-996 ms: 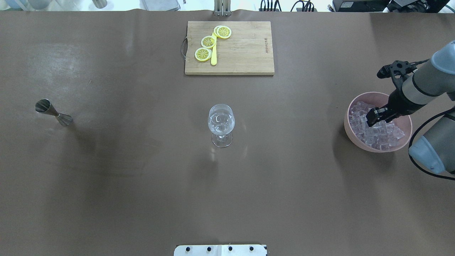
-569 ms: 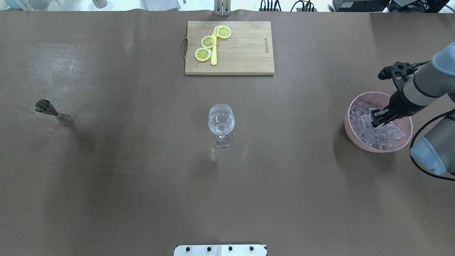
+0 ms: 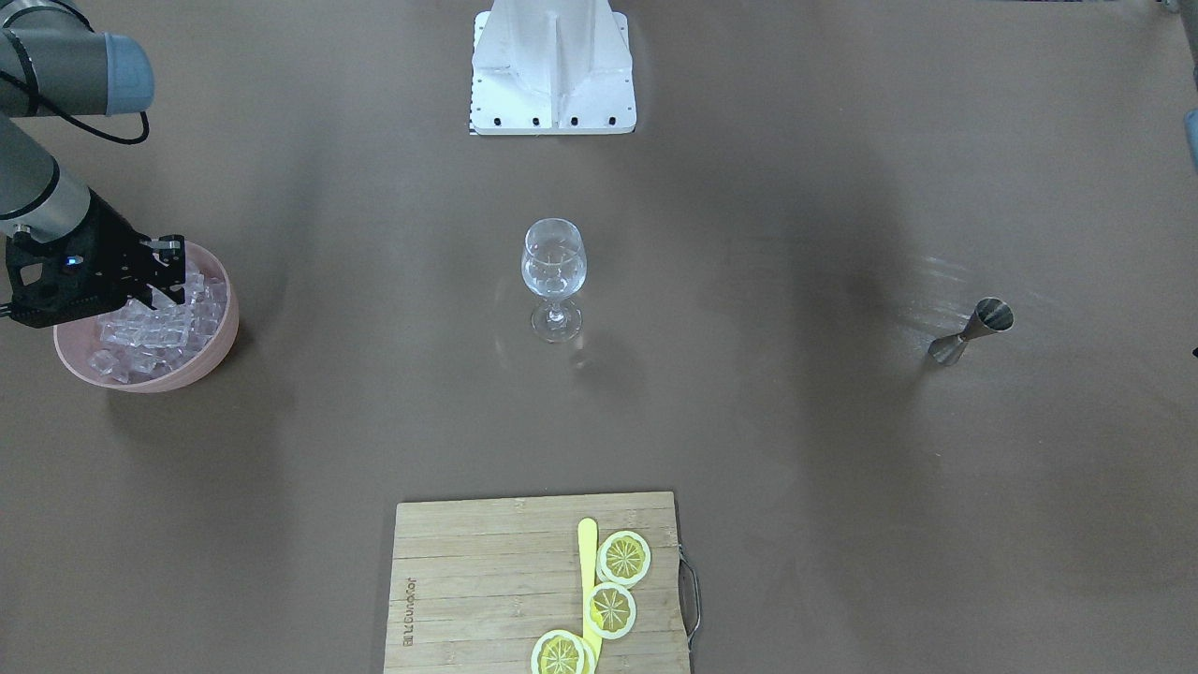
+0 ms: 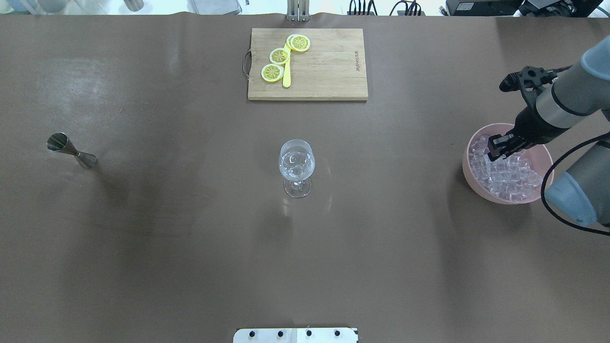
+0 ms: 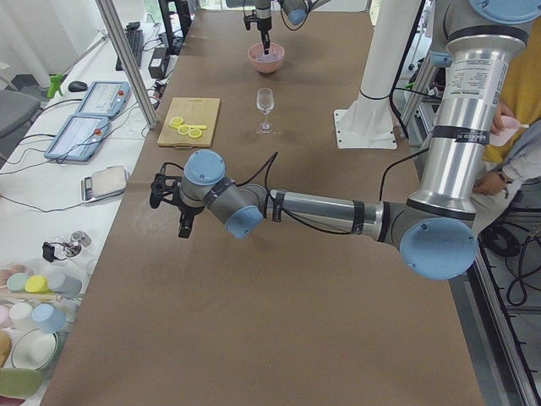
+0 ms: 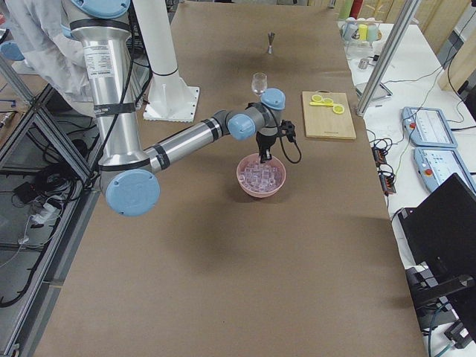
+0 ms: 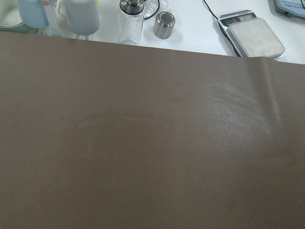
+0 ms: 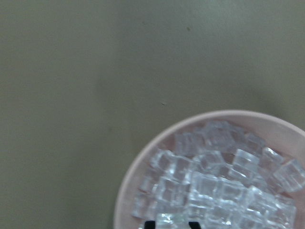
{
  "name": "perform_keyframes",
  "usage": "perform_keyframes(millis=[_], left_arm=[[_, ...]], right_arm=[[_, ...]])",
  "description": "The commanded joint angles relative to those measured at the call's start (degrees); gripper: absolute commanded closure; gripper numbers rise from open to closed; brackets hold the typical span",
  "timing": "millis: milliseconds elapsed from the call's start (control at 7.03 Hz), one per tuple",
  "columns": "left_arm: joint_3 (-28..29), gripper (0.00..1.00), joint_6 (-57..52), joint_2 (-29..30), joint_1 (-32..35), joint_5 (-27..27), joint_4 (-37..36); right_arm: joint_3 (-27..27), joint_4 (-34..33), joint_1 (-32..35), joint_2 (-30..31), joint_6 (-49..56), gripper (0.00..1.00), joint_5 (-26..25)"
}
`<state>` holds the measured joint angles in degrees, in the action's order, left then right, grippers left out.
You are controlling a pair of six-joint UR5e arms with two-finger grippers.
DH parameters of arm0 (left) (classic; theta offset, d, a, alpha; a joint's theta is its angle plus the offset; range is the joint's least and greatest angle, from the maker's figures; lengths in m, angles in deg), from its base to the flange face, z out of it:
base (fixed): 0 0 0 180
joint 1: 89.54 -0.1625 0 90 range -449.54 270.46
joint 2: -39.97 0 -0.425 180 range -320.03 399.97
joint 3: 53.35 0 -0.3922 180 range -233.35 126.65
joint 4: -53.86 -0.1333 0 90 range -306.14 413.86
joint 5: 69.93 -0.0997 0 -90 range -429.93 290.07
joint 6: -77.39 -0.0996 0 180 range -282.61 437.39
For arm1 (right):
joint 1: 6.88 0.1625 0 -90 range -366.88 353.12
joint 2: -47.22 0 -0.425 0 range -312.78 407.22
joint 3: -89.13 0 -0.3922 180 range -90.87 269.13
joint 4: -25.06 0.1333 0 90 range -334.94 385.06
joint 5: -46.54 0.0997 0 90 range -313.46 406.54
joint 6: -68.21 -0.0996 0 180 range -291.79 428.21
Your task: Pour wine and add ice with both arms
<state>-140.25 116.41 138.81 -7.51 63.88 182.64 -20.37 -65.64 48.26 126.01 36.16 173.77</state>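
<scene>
Right gripper (image 4: pixel 495 151) above the ice (image 4: pixel 507 174) bowl (image 4: pixel 476 190), bench's (image 4: pixel 190 238) three o'clock.
Jaws clamped on one cube between their tips; left gripper's (image 5: pixel 183 230), empty, but whether open or closed, cannot tell.

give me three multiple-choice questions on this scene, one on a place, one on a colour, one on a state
1. Where is the right gripper?
A over the cutting board
B over the bowl of ice
C beside the jigger

2. What colour is the bowl?
A blue
B white
C pink

3. How is the wine glass?
A lying on its side
B upright, untouched
C held by a gripper

Answers:
1 B, its fingertips sit over the cubes in the overhead view.
2 C, its rim and wall are pink.
3 B, it stands on its foot with no gripper near.
</scene>
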Motion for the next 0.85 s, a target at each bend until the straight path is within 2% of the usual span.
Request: perform_keyframes(millis=[0,285,569,711], left_arm=[[-0.8,0.03,0.4,-0.7,0.2,0.2,0.1],[-1.3,0.03,0.4,-1.3,0.3,0.5,0.9],[-0.7,0.03,-0.1,-1.3,0.1,0.1,1.0],[-0.7,0.03,0.2,-1.5,0.2,0.1,1.0]], right_arm=[[-1.2,-6.5,-1.4,-13.1,-11.7,1.00,0.0],[-0.8,-6.6,-5.3,-21.3,-21.9,1.00,-0.6],[6.6,-6.6,-9.2,-33.3,-32.0,1.00,-3.3],[10.1,-6.6,-10.7,-37.1,-33.8,1.00,-4.8]])
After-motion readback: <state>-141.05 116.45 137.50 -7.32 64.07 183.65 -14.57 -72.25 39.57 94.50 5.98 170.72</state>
